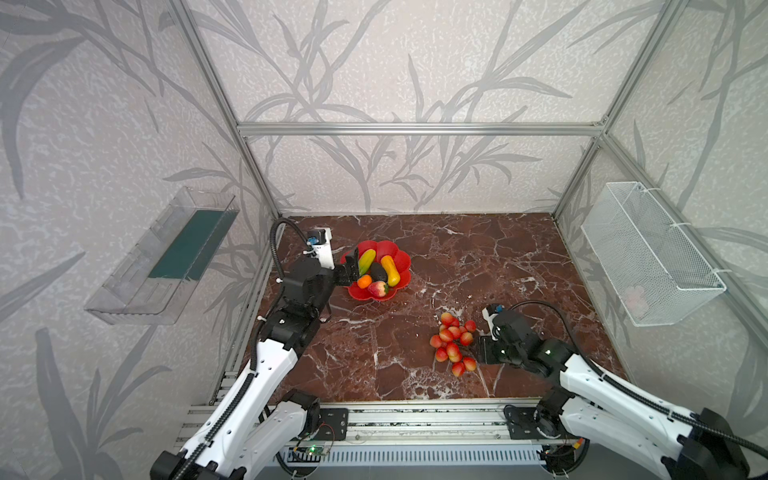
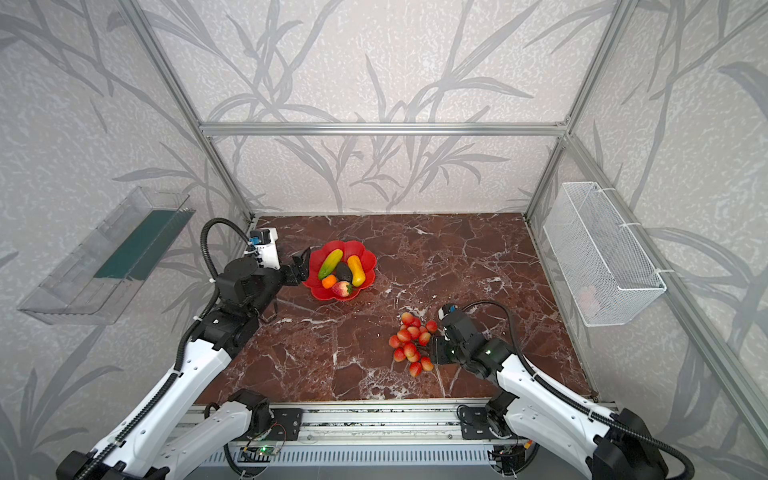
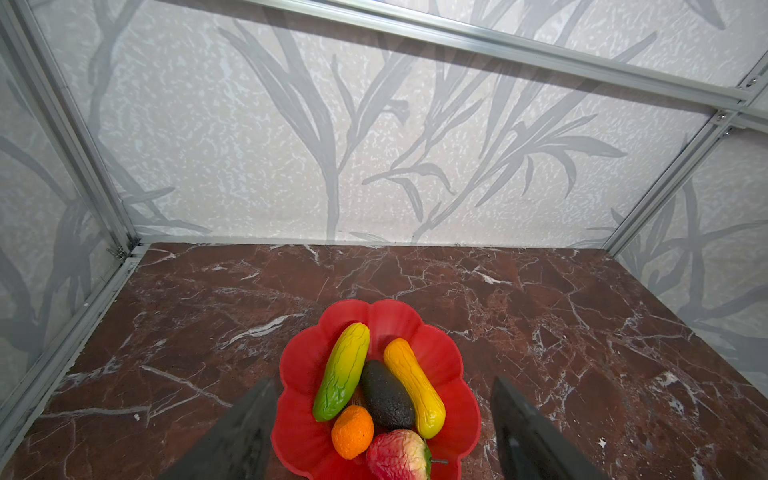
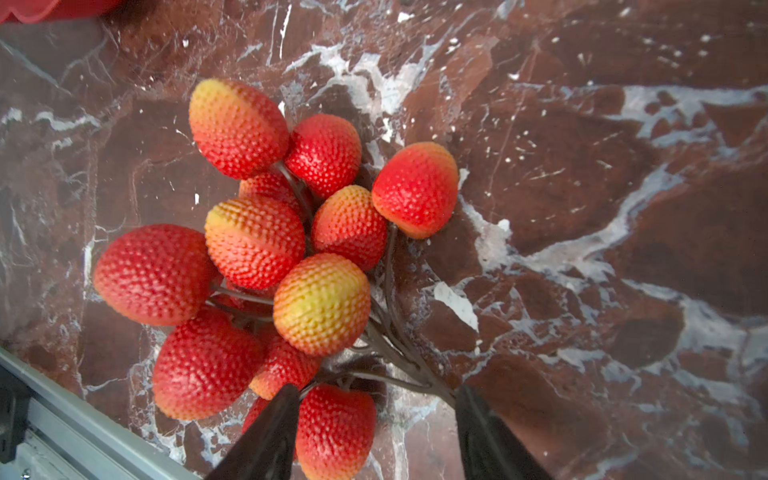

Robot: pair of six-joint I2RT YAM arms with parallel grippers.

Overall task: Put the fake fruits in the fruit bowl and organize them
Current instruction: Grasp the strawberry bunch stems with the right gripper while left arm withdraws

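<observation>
The red fruit bowl (image 1: pixel 400 250) (image 3: pixel 299 365) stands at the back left of the marble table. In it lie the green-yellow mango (image 3: pixel 343 370), yellow-orange gourd (image 3: pixel 415 390), dark avocado (image 3: pixel 386 399), tangerine (image 3: pixel 352 430) and peach (image 3: pixel 397 455). My left gripper (image 1: pixel 351 266) (image 3: pixel 383 380) hangs open high above the table and holds nothing. The bunch of red-pink berries (image 1: pixel 453 343) (image 2: pixel 411 343) (image 4: pixel 291 249) lies on the table at the front right. My right gripper (image 1: pixel 478 349) (image 4: pixel 376 390) is open, its jaws astride one berry and the dark stems.
A clear plastic bin (image 1: pixel 166 257) hangs on the left wall. A white wire-mesh basket (image 1: pixel 648 253) hangs on the right wall. Aluminium rails (image 1: pixel 415 419) run along the table's front edge. Bare marble (image 1: pixel 478 257) lies between the bowl and the berries.
</observation>
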